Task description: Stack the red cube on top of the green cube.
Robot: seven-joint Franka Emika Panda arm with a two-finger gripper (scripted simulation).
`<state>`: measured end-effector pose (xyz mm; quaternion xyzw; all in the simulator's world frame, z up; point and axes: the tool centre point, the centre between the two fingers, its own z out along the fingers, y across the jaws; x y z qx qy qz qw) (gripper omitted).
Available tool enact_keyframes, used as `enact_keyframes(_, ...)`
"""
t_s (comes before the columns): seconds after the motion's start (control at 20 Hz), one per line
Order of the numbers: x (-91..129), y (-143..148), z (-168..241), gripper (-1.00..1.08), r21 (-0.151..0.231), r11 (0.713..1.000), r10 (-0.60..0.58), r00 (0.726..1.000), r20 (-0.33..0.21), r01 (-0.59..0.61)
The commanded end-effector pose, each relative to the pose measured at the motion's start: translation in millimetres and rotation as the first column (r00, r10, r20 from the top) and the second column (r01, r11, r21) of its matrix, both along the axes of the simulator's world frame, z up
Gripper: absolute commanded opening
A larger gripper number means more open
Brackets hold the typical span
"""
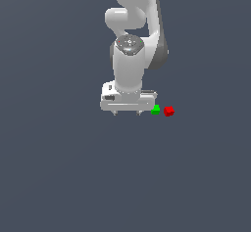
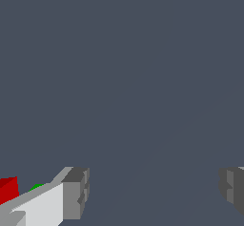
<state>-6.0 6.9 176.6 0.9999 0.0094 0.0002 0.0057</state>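
We are looking at 1 arm with its gripper pointing straight down, fingertips spread wide apart and holding nothing; the wrist view is showing 2 dark pads with only bare floor between them.

The red cube is sitting on the floor toward the exterior view's right of the gripper, clear of the fingers. The green cube is lying between the gripper and the red cube, just beside the red one; we cannot tell whether the 2 are touching. Both cubes are peeking past the outside of 1 finger in the wrist view (red cube, green cube), so neither is lying inside the open span.

We are judging that the coming move turns on this offset: the gripper needs to travel toward the exterior view's right, past the green cube, before closing on the red. Being cubes, they are offering no long axis to align to. The close neighbour is the risk: a finger descending may nudge the green cube.
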Motion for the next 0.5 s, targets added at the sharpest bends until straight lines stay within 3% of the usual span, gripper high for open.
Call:
enact_keyframes(0.0, 0.0, 0.0, 0.0, 1.00, 0.000, 1.000, 0.000, 1.000, 0.000, 0.000)
enact_keyframes(0.45, 5.3, 13.9, -5.3, 1.00, 0.001, 0.997, 0.082, 0.997, 0.000, -0.082)
